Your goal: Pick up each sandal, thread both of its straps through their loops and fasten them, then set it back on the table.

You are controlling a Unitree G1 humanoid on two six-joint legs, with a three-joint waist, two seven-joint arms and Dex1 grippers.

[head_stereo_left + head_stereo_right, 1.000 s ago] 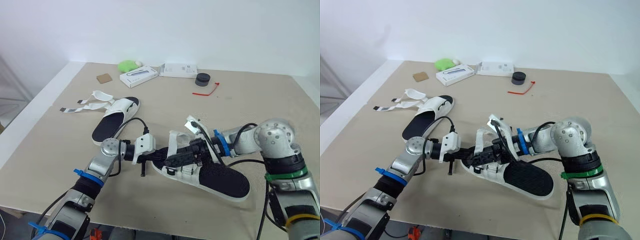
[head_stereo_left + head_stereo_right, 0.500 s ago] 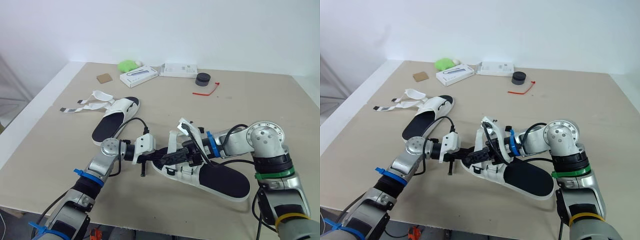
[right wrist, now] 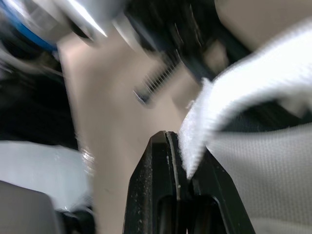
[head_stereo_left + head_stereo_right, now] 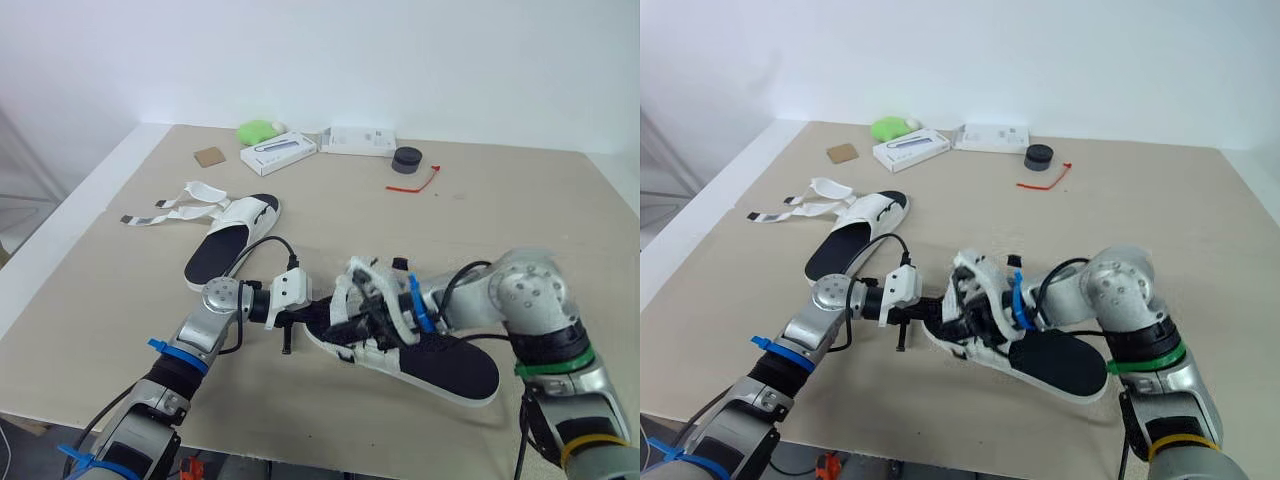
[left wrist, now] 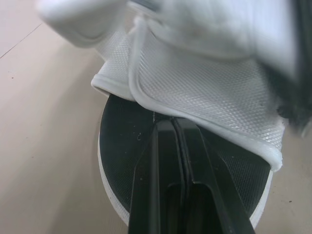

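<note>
Closest in, working the near sandal (image 4: pixel 440 360) from two sides. Clamped tight with the left hand (image 5: pixel 171 129) on the toe end of the black footbed, tucked right under the white mesh upper, seemingly to anchor the shoe against any pull from the other side. Pinched shut with the right hand (image 3: pixel 179 163) on the fuzzy edge of a white strap (image 3: pixel 234 92), raised off the footbed just in front of the left hand, presumably to steer it toward its loop. Cannot tell whether threaded yet, with the loop lost among mesh and cables. Not lifted clear either: lying heel-down on the surface (image 4: pixel 520 230), back along the right arm from its hand. Probably mid-way through the first fastening, so most of the job ahead. Beyond the left hand and well apart from it, the second sandal (image 4: pixel 225 240), sole down, with its loose straps (image 4: pixel 165 210) splayed flat and away from both hands — open and unfastened, left for later by the look of it. Farthest from both hands, along the back edge: a cardboard square (image 4: pixel 209 156), a green object (image 4: pixel 258 130), a white box (image 4: pixel 277 153) and a second white box (image 4: pixel 358 140), a black round cap (image 4: pixel 406 160) and a red tie (image 4: pixel 412 181). Both boxes closed — contents impossible to tell. No open container anywhere near either hand.
</note>
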